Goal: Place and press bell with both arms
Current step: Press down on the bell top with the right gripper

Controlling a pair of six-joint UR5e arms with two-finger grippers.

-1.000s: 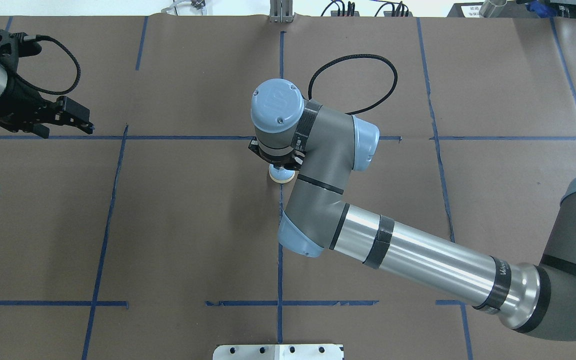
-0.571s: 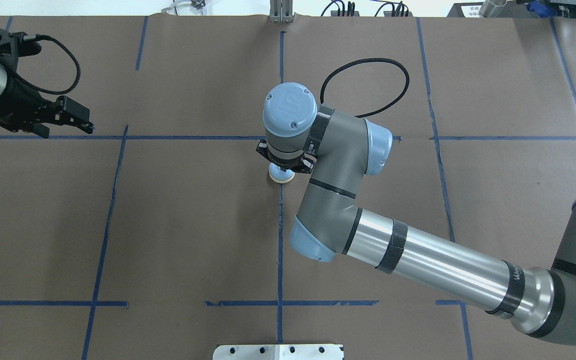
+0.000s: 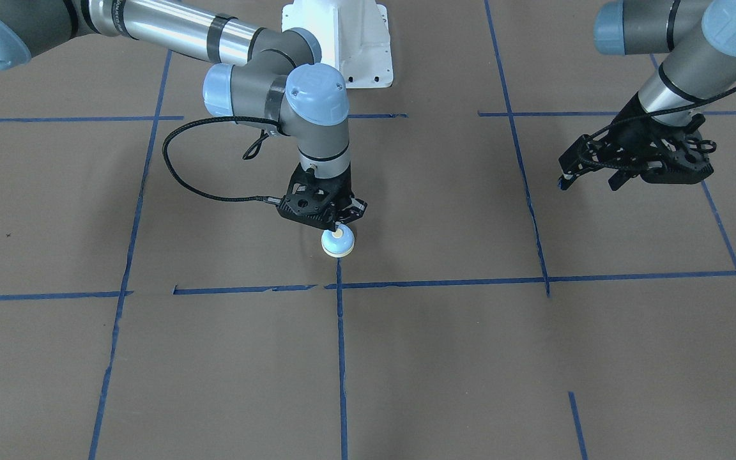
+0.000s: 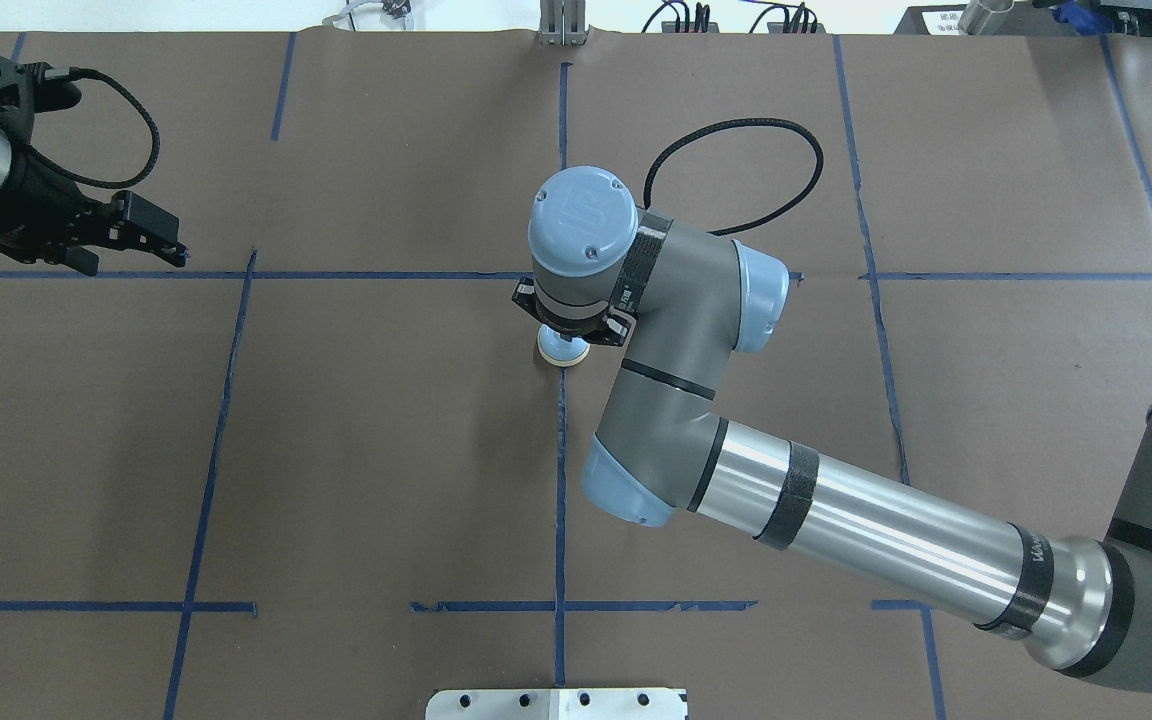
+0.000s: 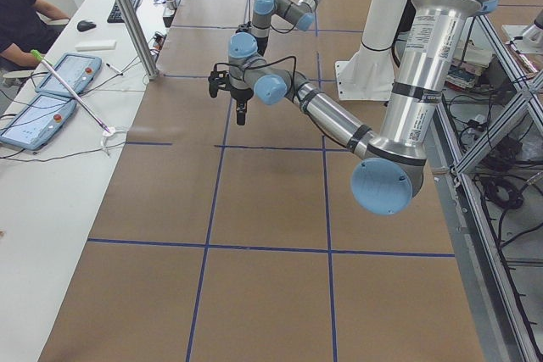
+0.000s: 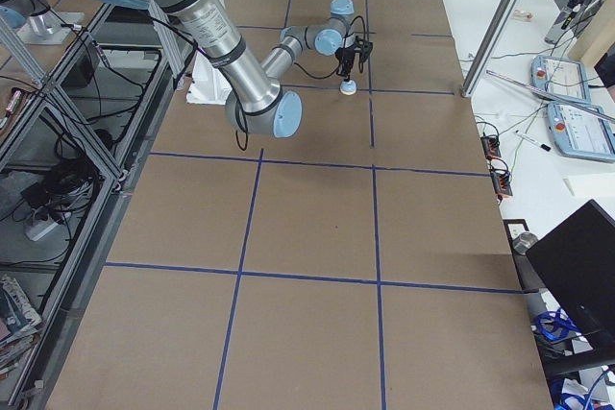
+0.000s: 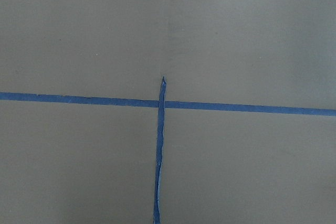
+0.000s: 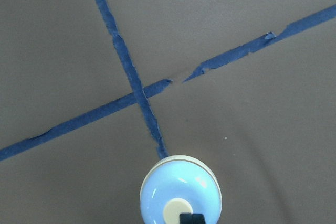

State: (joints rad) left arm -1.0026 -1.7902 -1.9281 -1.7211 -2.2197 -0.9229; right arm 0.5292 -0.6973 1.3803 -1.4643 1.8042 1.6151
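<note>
The light-blue bell [image 3: 338,243] with a cream rim stands on the brown table just above a blue tape crossing. It also shows in the overhead view [image 4: 563,352] and the right wrist view [image 8: 181,192]. My right gripper [image 3: 340,229] points straight down over it with its jaws shut. One black fingertip [image 8: 191,217] sits at the cream button. My left gripper [image 3: 565,177] hangs far off to the side above the table, fingers apart and empty; it is at the left in the overhead view [image 4: 168,248]. The left wrist view shows only tape lines.
The white pedestal [image 3: 355,45] stands behind the bell. A black cable loop [image 4: 736,170] hangs from my right wrist. Blue tape lines [image 4: 560,470] divide the brown table cover. A side desk with tablets [image 5: 51,82] and a seated person lies beyond the far edge.
My right wrist has shifted a little to the right above the bell. The bell has stayed in place. My left arm has barely moved.
</note>
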